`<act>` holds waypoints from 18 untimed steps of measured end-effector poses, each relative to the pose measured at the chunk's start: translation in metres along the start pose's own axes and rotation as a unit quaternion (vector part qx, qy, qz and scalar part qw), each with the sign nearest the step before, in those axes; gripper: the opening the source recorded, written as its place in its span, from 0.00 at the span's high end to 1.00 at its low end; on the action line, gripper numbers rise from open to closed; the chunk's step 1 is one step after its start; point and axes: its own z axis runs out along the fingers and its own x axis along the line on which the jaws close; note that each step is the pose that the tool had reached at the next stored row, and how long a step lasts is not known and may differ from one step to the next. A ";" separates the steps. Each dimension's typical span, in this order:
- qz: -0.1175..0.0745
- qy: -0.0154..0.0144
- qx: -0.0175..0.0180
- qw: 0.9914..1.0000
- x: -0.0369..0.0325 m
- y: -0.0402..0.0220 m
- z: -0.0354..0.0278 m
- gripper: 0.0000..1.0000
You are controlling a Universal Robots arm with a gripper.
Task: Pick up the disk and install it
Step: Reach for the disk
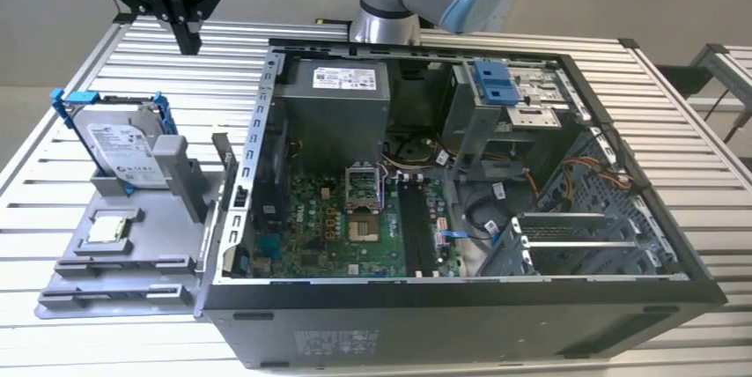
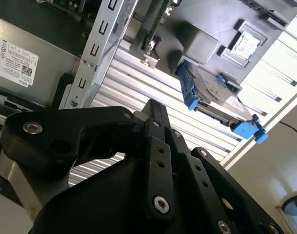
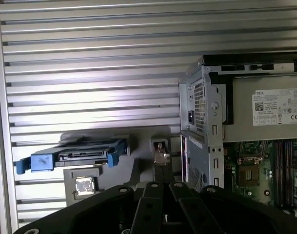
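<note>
While the grey holder [image 1: 165, 238] hides part of the disk [image 1: 118, 148], the pincer [image 1: 188, 44] hangs clenched, empty.

Silver-grey disk [image 1: 118, 150], white label with black print, bright blue bracket framing it; gripper [image 1: 186, 38] is all black; table [image 1: 153, 69] shows pale silver ribbed stripes; computer case [image 1: 470, 315] dark grey, motherboard [image 1: 305, 218] green, latch [image 1: 498, 85] bright blue
</note>
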 end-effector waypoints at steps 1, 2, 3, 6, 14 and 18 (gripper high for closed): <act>0.000 0.000 0.000 1.000 0.0012 -0.0001 0.0000 1.00; 0.000 0.000 0.000 1.000 0.0019 -0.0001 0.0000 1.00; 0.000 0.000 0.000 1.000 0.0023 -0.0001 0.0000 1.00; 0.000 0.000 0.000 1.000 0.0025 -0.0001 0.0000 1.00; 0.000 0.000 0.000 1.000 0.0114 -0.0007 -0.0002 1.00; 0.000 0.000 0.000 1.000 0.0159 -0.0007 -0.0003 1.00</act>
